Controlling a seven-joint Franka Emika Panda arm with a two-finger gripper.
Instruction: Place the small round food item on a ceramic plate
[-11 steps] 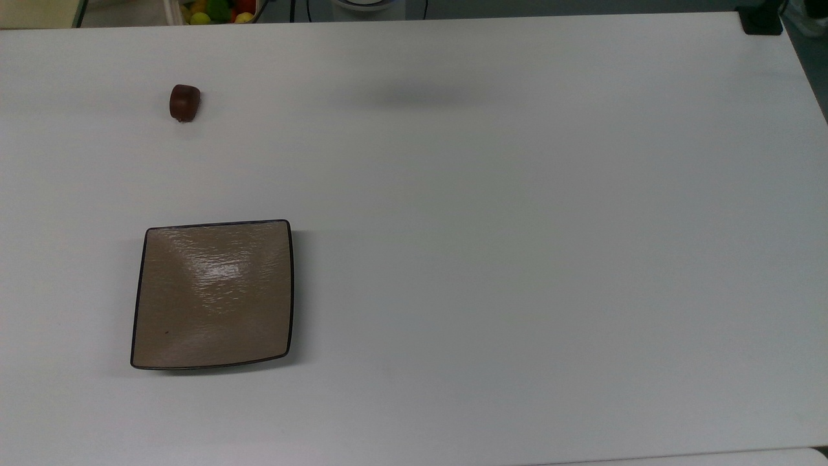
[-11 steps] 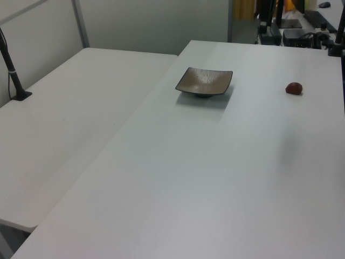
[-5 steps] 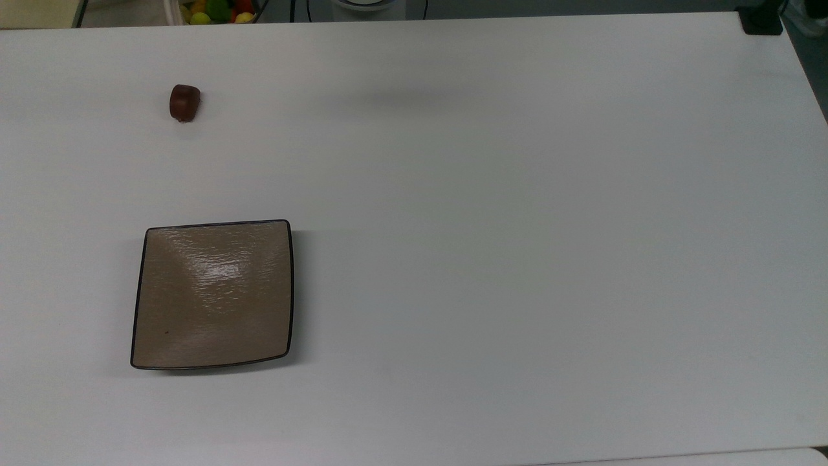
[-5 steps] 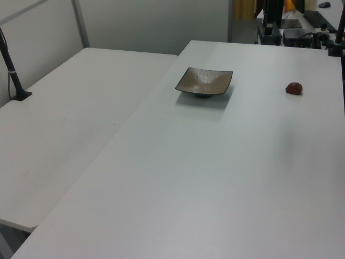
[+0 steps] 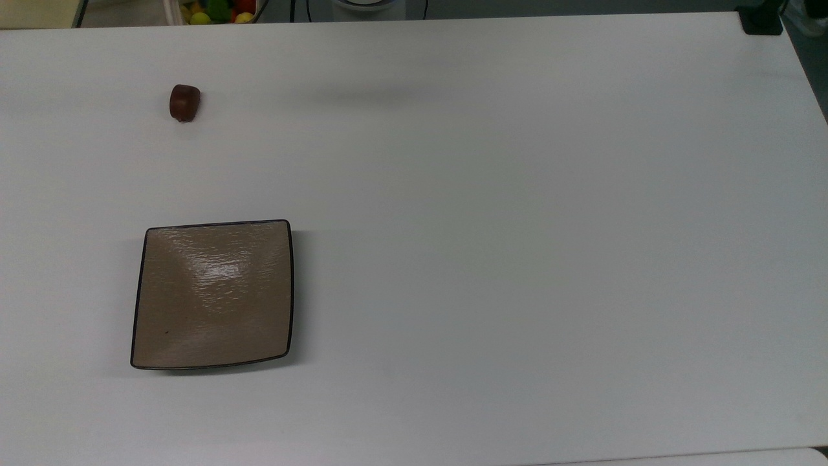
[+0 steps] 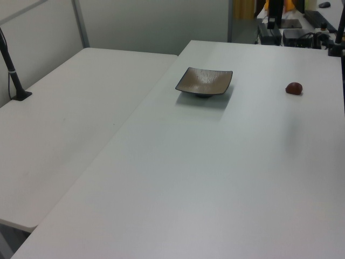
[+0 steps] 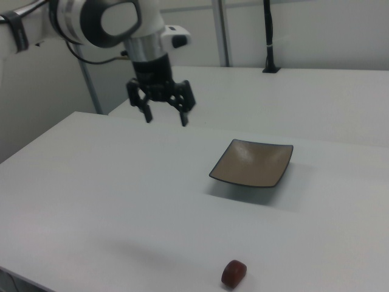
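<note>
Small dark reddish-brown glossy rounded food lump [image 5: 184,102] lying on bare white table [image 5: 517,226], well apart from square tan ceramic plate [image 5: 213,294]. Black 2-finger gripper [image 7: 165,120] high above table, fingers spread, holding nothing. Probably light, firm, slippery; best pinched across rounded sides, gently.

small round food item [image 6: 294,88] lies on the white table [image 6: 215,172], well apart from the ceramic plate [image 6: 204,82].
</note>
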